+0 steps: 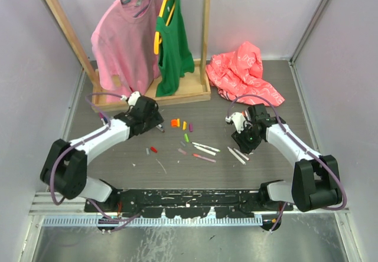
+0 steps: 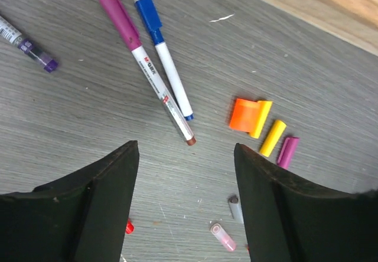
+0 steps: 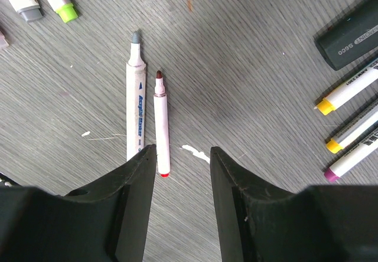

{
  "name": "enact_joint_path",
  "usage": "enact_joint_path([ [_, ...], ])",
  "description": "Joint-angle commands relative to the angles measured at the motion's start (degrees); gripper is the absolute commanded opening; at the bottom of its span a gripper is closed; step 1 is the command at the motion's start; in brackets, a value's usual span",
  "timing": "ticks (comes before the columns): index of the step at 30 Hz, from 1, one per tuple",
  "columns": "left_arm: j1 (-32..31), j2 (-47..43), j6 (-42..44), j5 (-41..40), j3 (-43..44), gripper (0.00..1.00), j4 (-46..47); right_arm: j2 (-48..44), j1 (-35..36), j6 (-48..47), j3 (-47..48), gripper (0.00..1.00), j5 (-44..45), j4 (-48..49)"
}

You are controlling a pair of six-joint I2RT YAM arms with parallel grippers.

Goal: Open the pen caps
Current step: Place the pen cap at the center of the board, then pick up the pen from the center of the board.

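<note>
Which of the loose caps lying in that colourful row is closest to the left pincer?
The orange cap, at the row's end beside the left pincer; the yellow cap and purple cap lie farther off.

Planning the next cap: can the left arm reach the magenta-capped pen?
Probably yes: the left gripper is open and empty, the magenta-capped pen lies just ahead, only a blue-capped pen beside it.

Open table (image 1: 189, 176) along the near edge; mid-table pens (image 1: 204, 150) and caps (image 1: 175, 122) (loosely scattered), rack (image 1: 183, 95) behind.
</note>
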Motion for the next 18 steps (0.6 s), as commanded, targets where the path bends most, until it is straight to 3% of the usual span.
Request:
enact_joint_path([
  [1, 0.47, 5.59, -1.26, -2.47, 6.74, 0.65, -9.99, -1.79, -0.31, -0.62, 0.39, 0.48, -0.9, 0.02],
  [18, 2.1, 18.04, -0.39, -0.32, 16.81, 0.55, -16.32, -2.34, -0.26, -0.84, 0.29, 0.49, -1.12, 0.01],
])
